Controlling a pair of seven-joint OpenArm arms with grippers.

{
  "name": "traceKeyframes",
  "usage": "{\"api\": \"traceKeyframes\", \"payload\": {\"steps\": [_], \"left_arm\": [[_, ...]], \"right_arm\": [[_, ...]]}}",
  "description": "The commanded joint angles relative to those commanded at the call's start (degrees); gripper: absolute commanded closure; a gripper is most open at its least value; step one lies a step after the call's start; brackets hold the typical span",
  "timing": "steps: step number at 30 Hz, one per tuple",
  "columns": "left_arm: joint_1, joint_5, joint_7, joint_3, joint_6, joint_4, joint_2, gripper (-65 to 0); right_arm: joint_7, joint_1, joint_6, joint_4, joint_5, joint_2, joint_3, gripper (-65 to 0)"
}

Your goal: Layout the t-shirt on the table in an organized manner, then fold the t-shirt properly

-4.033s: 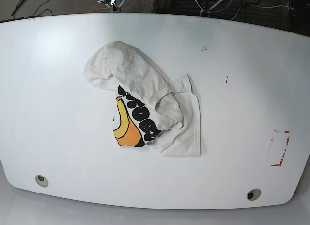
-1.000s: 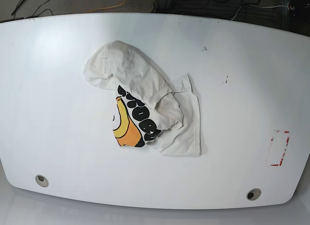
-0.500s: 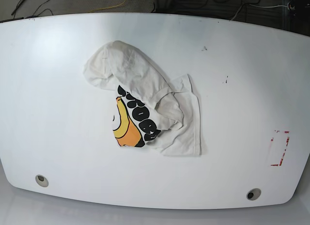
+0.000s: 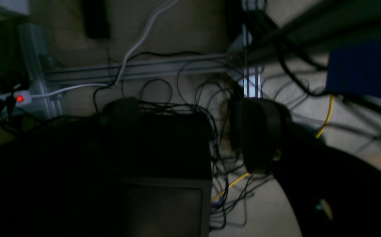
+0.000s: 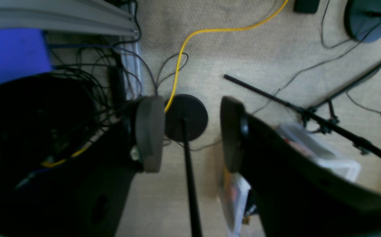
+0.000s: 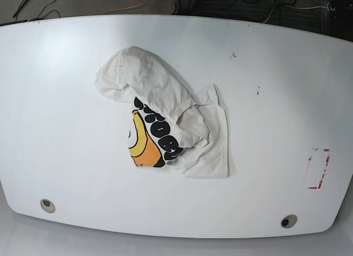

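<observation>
Most of the t-shirt's (image 6: pixel 165 121) print is hidden under its own bunched folds, with only part of the orange circle and black letters showing at its left edge. The desk's (image 6: pixel 66 101) near corners run out of the base view. The left wrist view is dark and blurred, so the left gripper's (image 4: pixel 190 131) surroundings are hard to read.

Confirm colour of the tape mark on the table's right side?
Red tape rectangle, clearest in the base view.

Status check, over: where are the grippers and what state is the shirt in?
Left gripper and right gripper open, empty, over the floor. T-shirt crumpled mid-table, print partly showing. Nothing in the way.
</observation>
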Motion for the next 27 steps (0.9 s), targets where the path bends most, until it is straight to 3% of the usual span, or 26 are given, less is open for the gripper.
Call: {"api": "traceKeyframes", "payload": {"steps": [12, 27], "left_arm": [[9.85, -5.27, 0.0, -0.09, 0.0, 16.44, -2.46, -43.9], [17.67, -5.71, 0.0, -3.16, 0.0, 35.6, -3.87, -43.9]], "right_arm": [[-0.35, -11.69, -0.26, 18.46, 0.0, -1.58, -4.13, -27.2], [-2.02, -22.68, -0.53, 38.24, 5.8, -1.67, -6.33, -27.2]]}}
